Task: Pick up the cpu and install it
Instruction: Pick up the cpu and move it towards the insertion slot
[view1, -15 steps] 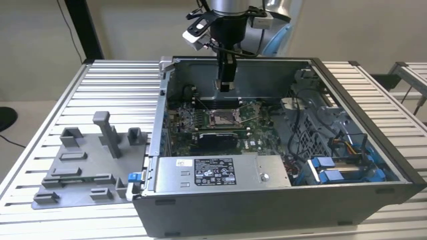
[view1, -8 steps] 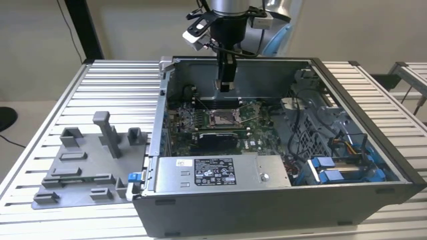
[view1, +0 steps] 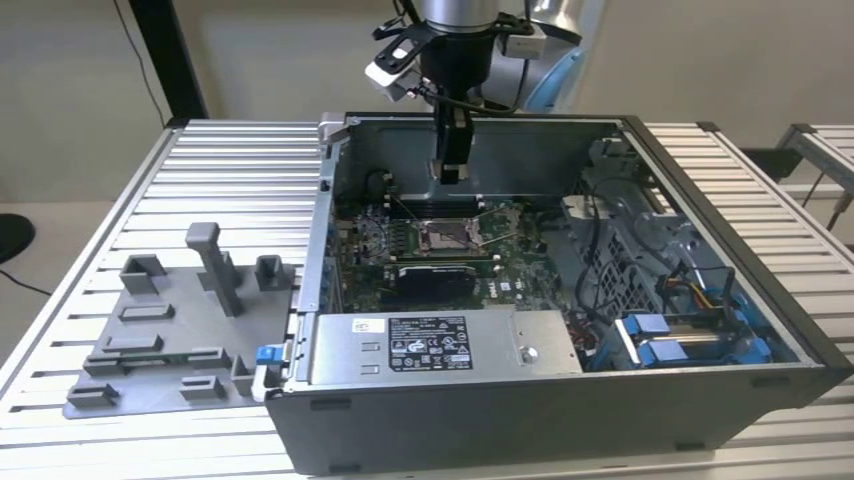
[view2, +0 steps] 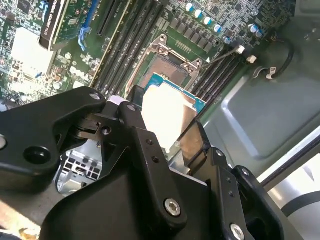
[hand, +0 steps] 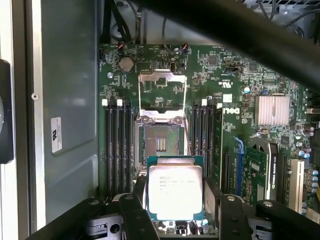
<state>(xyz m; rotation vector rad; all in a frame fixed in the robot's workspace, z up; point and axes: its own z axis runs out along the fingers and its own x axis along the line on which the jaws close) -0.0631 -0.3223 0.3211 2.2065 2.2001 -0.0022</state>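
Well, we had the cpu (hand: 175, 192) in our gripper (view1: 451, 176). Its two black fingers (hand: 213, 200) pressed on the cpu from two sides, so the gripper was clamped tight on the chip. The cpu lay flat with its shiny silver top up. A thin green edge showed round it in both wrist views. It was up in the air and touched only the fingers.

Under it we saw the green board (hand: 225, 85). The socket (hand: 160, 145) sat in the middle of the board. It was bare, and we could see its little pins. Its metal lid (hand: 161, 87) was flipped open, on the far side of the socket from the cpu. In the first wrist view the cpu's edge sat just beside the socket's near edge. Long black slots (hand: 114, 145) ran along both sides of the socket.

In the exterior view the gripper hung down from the arm over the open case (view1: 747, 395), up above the socket. A silver box (view1: 441, 345) with a white label sat in the case by its front wall. The case stood on a table (view1: 227, 160) made of grey bars. A grey tray (view1: 174, 330) lay on the table, at the exterior view's left of the case.
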